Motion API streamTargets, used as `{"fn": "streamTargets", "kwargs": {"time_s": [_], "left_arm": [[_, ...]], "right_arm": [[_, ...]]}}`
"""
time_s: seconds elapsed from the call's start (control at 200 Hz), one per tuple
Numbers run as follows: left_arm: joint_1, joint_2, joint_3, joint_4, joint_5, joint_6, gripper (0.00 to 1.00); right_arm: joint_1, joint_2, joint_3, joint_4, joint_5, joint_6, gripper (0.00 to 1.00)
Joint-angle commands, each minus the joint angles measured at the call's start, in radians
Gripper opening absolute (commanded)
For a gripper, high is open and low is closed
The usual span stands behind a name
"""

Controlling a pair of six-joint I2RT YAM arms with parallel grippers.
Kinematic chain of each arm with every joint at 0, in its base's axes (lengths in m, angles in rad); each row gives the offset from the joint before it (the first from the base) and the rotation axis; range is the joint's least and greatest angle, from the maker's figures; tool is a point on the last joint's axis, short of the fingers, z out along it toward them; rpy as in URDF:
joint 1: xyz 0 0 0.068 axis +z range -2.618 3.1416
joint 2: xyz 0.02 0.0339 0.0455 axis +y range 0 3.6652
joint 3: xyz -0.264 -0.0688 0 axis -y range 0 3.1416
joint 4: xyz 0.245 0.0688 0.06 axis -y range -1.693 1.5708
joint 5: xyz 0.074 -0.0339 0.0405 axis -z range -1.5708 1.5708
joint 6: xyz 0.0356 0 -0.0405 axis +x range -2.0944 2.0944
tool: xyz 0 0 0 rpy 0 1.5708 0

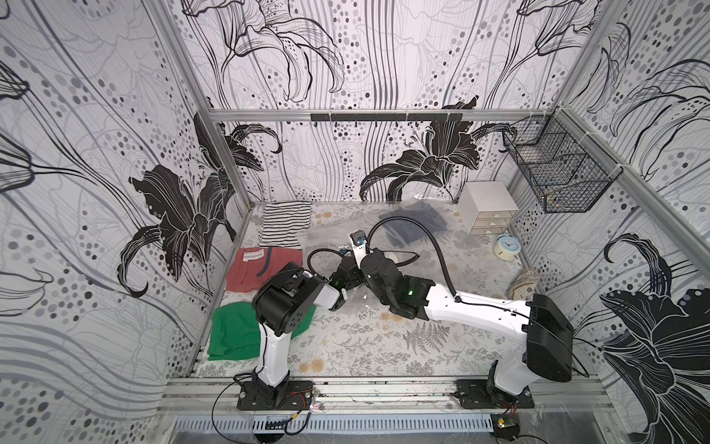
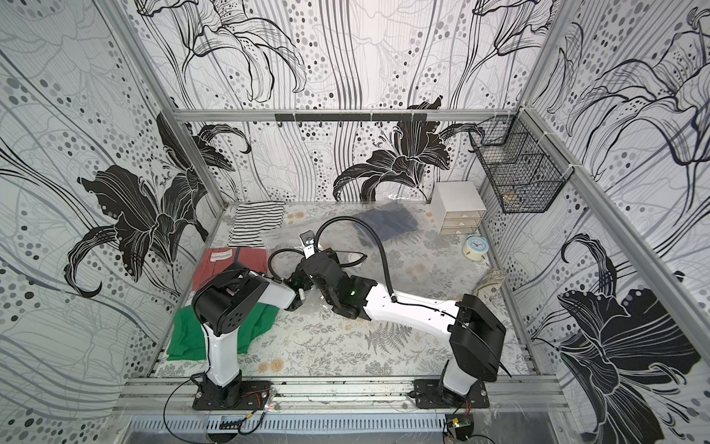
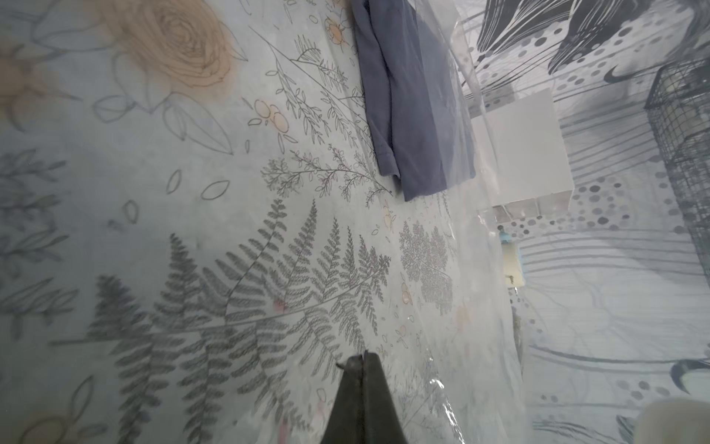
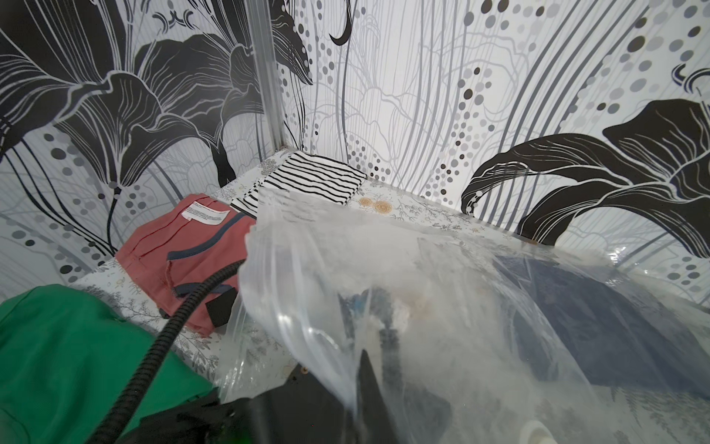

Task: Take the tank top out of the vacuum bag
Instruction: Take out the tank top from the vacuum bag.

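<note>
Vacuum bag [image 1: 338,234] lies across the far middle of the table; its near edge is lifted off the cloth by the arms. Tank top [image 1: 417,226], dark blue and folded, sits deep inside the bag, near the white drawer unit [image 1: 488,207].

Right gripper [image 4: 365,359] is clenched, seemingly on the bag's near film. Left gripper [image 3: 363,359] is clenched too; the view is hazy, so I cannot tell if film is caught in it.

Risks: thin slick film could slip from a pinch and the opening collapse; a pinch through both layers would drag the whole bag, garment riding along; a sliding bag could nudge the striped shirt [image 4: 307,180] or the clock [image 1: 507,246].
</note>
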Motion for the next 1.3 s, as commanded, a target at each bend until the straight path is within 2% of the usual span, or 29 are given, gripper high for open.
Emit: {"fn": "streamTargets", "kwargs": {"time_s": [0.0,0.185,0.446,0.551,0.611,0.726,0.836,1.011,1.222,1.297], "left_arm": [[-0.005,0.040,0.076,0.034,-0.008,0.000,0.00],[-0.008,0.141,0.212,-0.013,0.052,-0.024,0.00],[-0.006,0.218,0.337,-0.084,0.060,-0.014,0.04],[-0.005,0.207,0.355,-0.148,0.022,0.000,0.06],[-0.005,0.202,0.380,-0.219,0.007,0.016,0.15],[-0.004,0.213,0.443,-0.340,-0.006,0.053,0.38],[-0.005,0.225,0.476,-0.413,-0.030,0.061,0.49],[-0.005,0.275,0.540,-0.408,-0.009,0.072,0.50],[-0.005,0.352,0.586,-0.276,0.045,0.051,0.50],[-0.007,0.376,0.613,-0.287,0.045,0.052,0.50]], "right_arm": [[0.017,-0.020,0.000,0.068,-0.024,0.021,0.00],[0.025,-0.027,-0.006,0.087,-0.054,0.012,0.00],[0.041,-0.033,-0.009,0.095,-0.077,-0.001,0.00],[0.043,-0.042,-0.011,0.100,-0.071,-0.008,0.00],[0.045,-0.044,-0.015,0.100,-0.064,-0.007,0.00],[0.046,-0.046,-0.018,0.106,-0.063,-0.008,0.00],[0.049,-0.046,-0.015,0.107,-0.063,-0.014,0.00],[0.049,-0.037,-0.015,0.108,-0.069,-0.005,0.00],[0.051,-0.021,-0.009,0.111,-0.085,0.004,0.00],[0.051,-0.019,-0.011,0.113,-0.089,0.008,0.00]]}}
